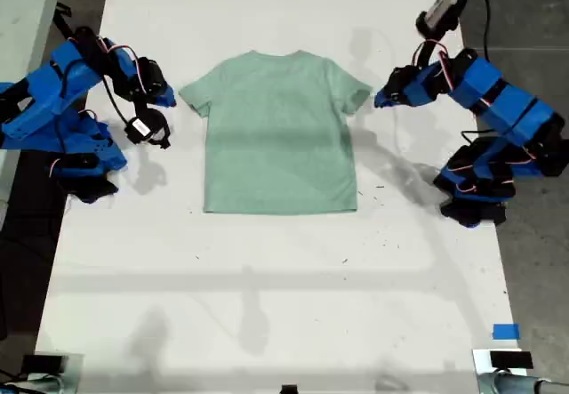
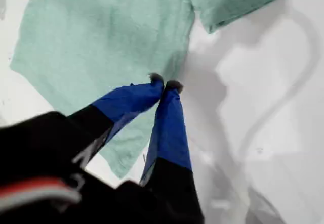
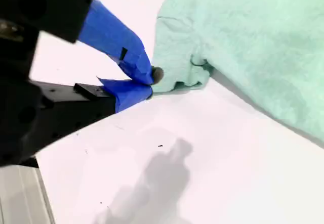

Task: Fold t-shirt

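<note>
The pale mint-green t-shirt (image 1: 280,136) lies flat and spread out on the white table, collar toward the far side. My first gripper (image 1: 378,100) is shut at the exterior view's right, just off that side's sleeve. In the first wrist view its shut tips (image 2: 164,86) hang over the t-shirt's (image 2: 101,37) side edge below the sleeve, holding nothing. My second gripper (image 1: 171,100) is shut at the exterior view's left. Its tips (image 3: 151,80) hover just off the hem of the other sleeve (image 3: 177,57), with no cloth visibly between them.
The white table (image 1: 267,305) stretches bare toward the near edge. A blue tape patch (image 1: 505,331) sits near the exterior view's bottom right corner. Both arm bases stand at the table's side edges, with dark floor beyond.
</note>
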